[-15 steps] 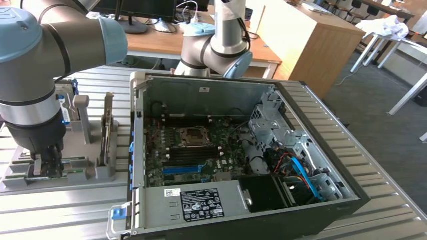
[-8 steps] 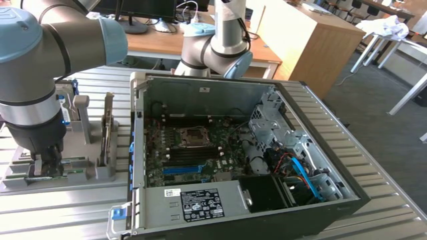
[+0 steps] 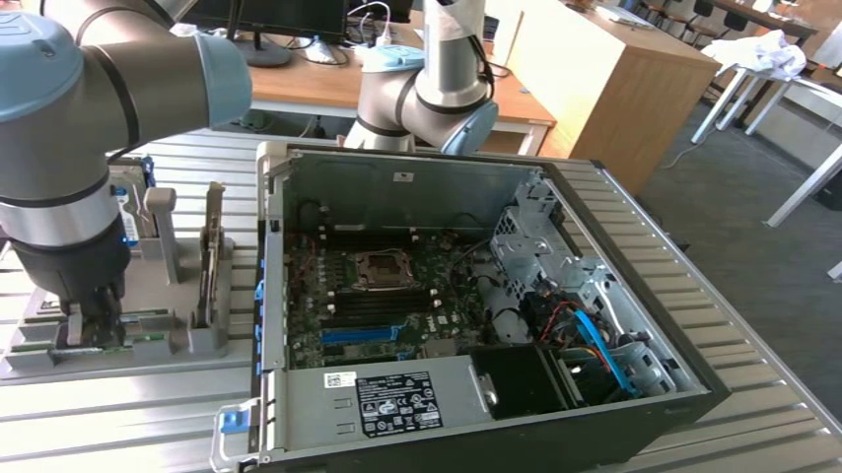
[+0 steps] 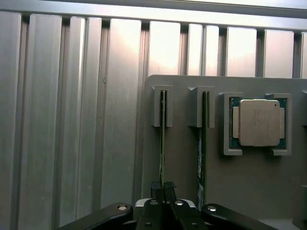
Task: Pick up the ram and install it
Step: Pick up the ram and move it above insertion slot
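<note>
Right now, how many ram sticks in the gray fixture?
2. One ram stands on edge in a slot, gripper shut on it; the second ram in the next slot, toward the processor chip. Others may be hidden.

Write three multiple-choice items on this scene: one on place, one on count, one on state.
1. The gripper is:
A. at the grey holder beside the computer case
B. inside that case
C. raised high in the air

2. Sticks standing in the holder's slots, wrist view:
A. one
B. four
C. two

3. The gripper is:
A. wide open
B. shut on the ram
C. shut on nothing

Key:
1. A, it reaches down onto the holder.
2. C, the ram and a second stick stand edge-on.
3. B, its fingertips pinch the ram's edge.
</note>
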